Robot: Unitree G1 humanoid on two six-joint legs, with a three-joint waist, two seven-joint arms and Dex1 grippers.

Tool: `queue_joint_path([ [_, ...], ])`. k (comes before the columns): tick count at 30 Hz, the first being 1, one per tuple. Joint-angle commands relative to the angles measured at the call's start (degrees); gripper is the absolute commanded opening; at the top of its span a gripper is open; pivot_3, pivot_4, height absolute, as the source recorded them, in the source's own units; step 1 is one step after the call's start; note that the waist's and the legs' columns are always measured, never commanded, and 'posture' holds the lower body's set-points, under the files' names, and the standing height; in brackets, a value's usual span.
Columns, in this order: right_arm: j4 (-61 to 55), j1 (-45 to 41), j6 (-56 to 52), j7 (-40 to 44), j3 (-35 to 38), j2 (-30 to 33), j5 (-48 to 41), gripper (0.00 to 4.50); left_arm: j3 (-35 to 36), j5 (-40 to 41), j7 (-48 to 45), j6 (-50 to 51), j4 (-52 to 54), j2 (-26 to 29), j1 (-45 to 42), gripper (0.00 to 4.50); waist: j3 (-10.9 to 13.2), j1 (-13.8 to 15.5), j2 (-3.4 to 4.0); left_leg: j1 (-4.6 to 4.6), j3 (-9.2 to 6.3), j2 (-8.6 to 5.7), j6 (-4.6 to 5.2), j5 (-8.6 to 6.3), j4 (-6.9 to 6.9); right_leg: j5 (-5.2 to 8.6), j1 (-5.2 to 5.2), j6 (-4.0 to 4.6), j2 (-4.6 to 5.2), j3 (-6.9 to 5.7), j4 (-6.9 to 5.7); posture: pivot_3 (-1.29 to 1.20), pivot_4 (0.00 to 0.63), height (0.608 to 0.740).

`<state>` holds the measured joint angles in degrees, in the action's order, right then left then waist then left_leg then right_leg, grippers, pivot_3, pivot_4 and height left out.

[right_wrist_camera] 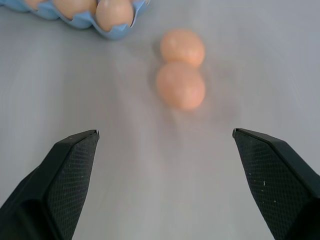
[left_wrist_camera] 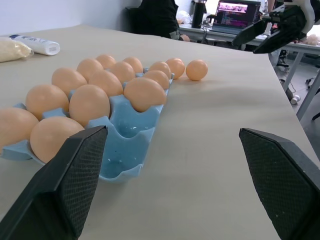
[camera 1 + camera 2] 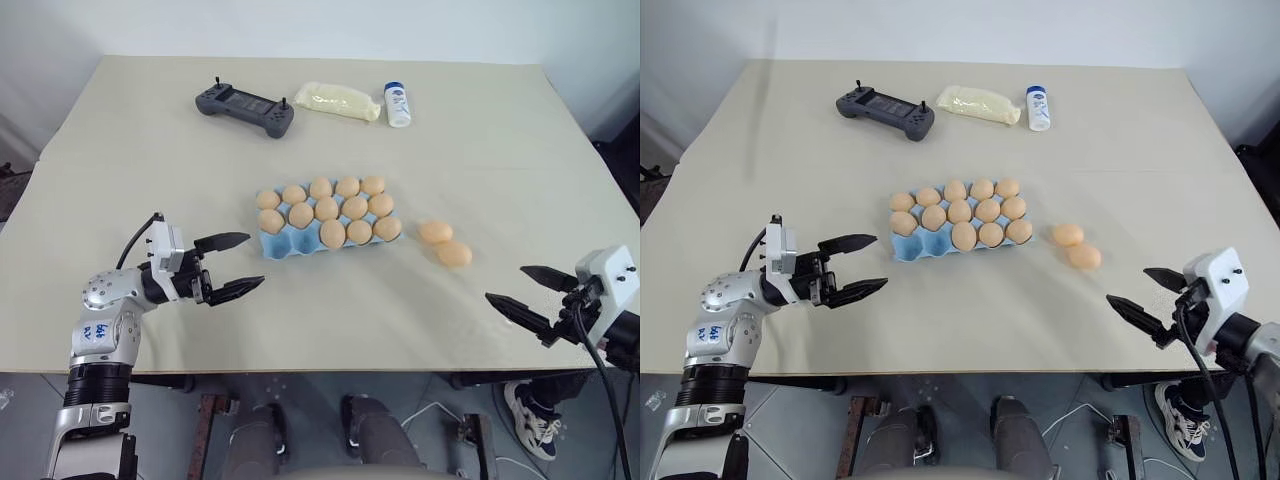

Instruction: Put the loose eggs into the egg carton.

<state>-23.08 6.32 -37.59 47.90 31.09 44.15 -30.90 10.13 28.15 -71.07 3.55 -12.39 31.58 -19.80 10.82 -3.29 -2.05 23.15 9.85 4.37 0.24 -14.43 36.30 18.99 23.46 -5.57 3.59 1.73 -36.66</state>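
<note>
1. The surface [image 3: 480,130] is a wide beige tabletop. The egg carton [image 3: 272,243], a light blue tray, sits near its middle and serves as the landmark for everything else.
2. The carton has three rows of five cups. I count thirteen eggs seated in it: the far and middle rows look full, while the near row holds three, grouped at the right end. The two cups at the near left corner are bare blue, as the left wrist view makes plain.
3. Two loose eggs [image 3: 444,243] lie touching each other on the surface, just to the right of the carton's right end.
4. The right hand [image 3: 522,293] hangs near the front edge, right of the carton and nearer the robot than the loose pair, jaws spread wide and holding nothing.
5. The left hand [image 3: 238,264] hovers left of the carton's near left corner, also open and empty.
6. Step in hand, as I judge it: the approach for another pick, with two eggs still to place.
7. The next move likely calls for reaching the right hand to the nearer loose egg, closing gently round it alone without knocking its neighbour, then carrying it to an empty corner cup.
8. A game controller [image 3: 245,107], a pale wrapped packet [image 3: 337,100] and a small white bottle [image 3: 397,105] lie well beyond the carton, unneeded.
</note>
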Motion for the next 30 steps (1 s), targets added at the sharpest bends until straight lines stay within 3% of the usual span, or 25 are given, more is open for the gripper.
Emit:
queue_joint_path([
  [1, 1.43, -4.76, 1.85, -3.53, -2.54, -1.08, 0.72, 4.48, 0.15, 0.51, -0.68, -1.2, -0.36, 0.13, -1.26, 4.5, 0.0, 0.0, 0.0, 0.0, 0.0, 0.0, -0.01, 0.01, 0.01, 0.0, 0.0, 0.0, 0.0, 0.0, -0.01, 0.0, 0.15, 0.74],
  [12, 18.81, -19.89, 9.04, -7.32, -17.26, -5.18, 9.34, 4.48, 0.23, 0.56, 0.6, -1.36, 0.93, -0.31, -0.79, 4.5, 0.0, 0.11, 0.0, 0.06, 0.04, 0.0, -0.21, 0.12, 0.04, -0.01, 0.05, 0.0, -0.01, -0.01, 0.02, 0.0, 0.15, 0.74],
  [21, 26.55, -24.5, 11.38, -7.5, -22.23, -6.1, 13.3, 4.48, 0.62, 0.78, 1.94, -1.12, 2.96, -0.3, 0.84, 4.5, 0.0, 0.06, 0.0, 0.05, 0.08, 0.03, -0.23, 0.12, 0.08, -0.01, 0.08, 0.0, -0.03, 0.02, -0.09, 0.0, 0.15, 0.74],
  [25, 26.9, -25.15, 11.34, -7.77, -22.24, -6.61, 13.38, 3.61, 0.6, 0.9, 2.48, -1.05, 3.49, -0.3, 1.19, 4.5, 0.0, 0.06, 0.0, 0.05, 0.08, 0.04, -0.24, 0.13, 0.12, -0.01, 0.08, 0.0, -0.03, 0.02, -0.14, 0.0, 0.15, 0.74],
  [30, 24.02, -24.13, 9.74, -7.64, -21.39, -5.69, 12.72, 1.9, 0.69, 1.02, 2.89, -0.98, 3.93, -0.15, 1.52, 4.5, 0.0, 0.03, 0.0, 0.05, 0.08, 0.04, -0.24, 0.13, 0.12, -0.01, 0.09, 0.0, -0.03, 0.03, -0.15, 0.0, 0.15, 0.74],
])
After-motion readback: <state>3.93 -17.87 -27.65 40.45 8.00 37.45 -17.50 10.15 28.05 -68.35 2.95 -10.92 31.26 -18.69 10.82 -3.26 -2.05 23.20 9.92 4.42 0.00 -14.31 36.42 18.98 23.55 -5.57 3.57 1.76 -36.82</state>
